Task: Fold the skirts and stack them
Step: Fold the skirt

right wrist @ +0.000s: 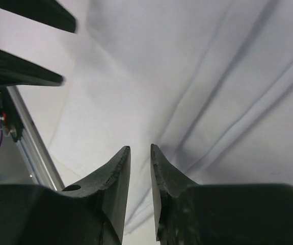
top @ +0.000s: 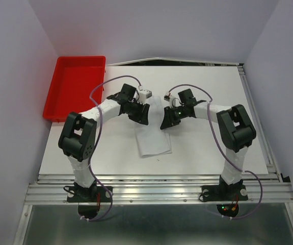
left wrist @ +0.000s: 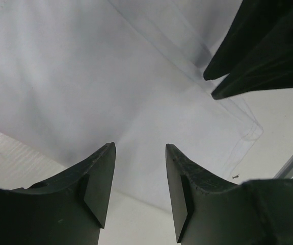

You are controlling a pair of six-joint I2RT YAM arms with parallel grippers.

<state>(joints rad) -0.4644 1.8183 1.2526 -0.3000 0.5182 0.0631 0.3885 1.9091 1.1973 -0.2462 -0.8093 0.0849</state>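
A white skirt (top: 154, 144) lies folded into a small rectangle on the white table (top: 212, 138), between the two arms. My left gripper (top: 142, 119) hovers over the middle of its left side, jaws open and empty. In the left wrist view (left wrist: 140, 148) the skirt (left wrist: 85, 76) lies flat under the fingers. My right gripper (top: 166, 123) is at the middle of the right side. In the right wrist view (right wrist: 140, 148) its jaws stand a narrow gap apart over the creased skirt (right wrist: 197, 76), with cloth showing through the gap. No other skirt shows.
A red tray (top: 59, 107) stands at the far left of the table. The table's metal rail (top: 156, 191) runs along the near edge. The other arm's fingers show in each wrist view: the right's (left wrist: 258, 51), the left's (right wrist: 24, 76).
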